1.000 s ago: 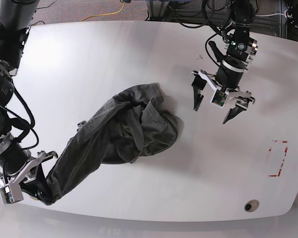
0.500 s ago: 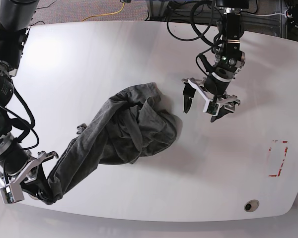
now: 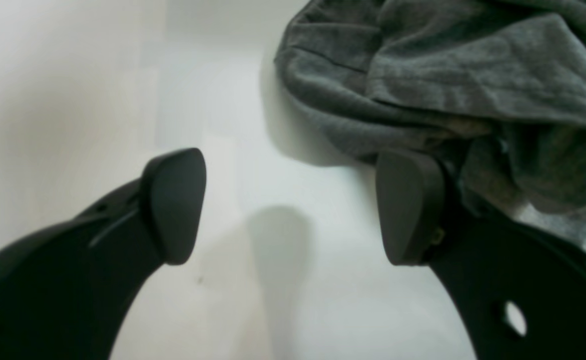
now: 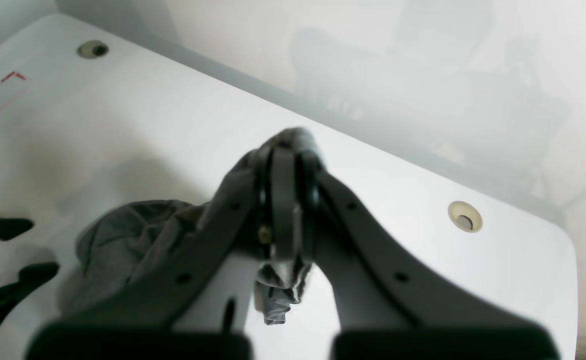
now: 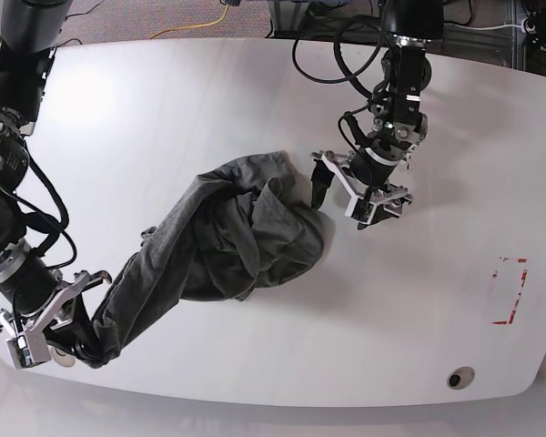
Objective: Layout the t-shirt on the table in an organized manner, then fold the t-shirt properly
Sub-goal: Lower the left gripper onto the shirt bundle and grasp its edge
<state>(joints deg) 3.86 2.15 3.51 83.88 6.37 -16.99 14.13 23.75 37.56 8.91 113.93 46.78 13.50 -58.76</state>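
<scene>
the t-shirt (image 5: 227, 241) lies bunched across the middle of the table (image 5: 437, 300), one end stretched to the near edge. right gripper (image 5: 68, 341) clamped on that end; left gripper (image 5: 346, 196) jaws wide, just beside the bunch's edge.

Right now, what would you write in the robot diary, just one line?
shirt: bunched on table | right pincer: shut on shirt end | left pincer: open beside shirt edge | laid flat: not yet

Robotics lab: white table (image 5: 209, 100), red tape rectangle (image 5: 510, 291), yellow cable (image 5: 200, 25) on carpet (image 5: 146, 16).
</scene>
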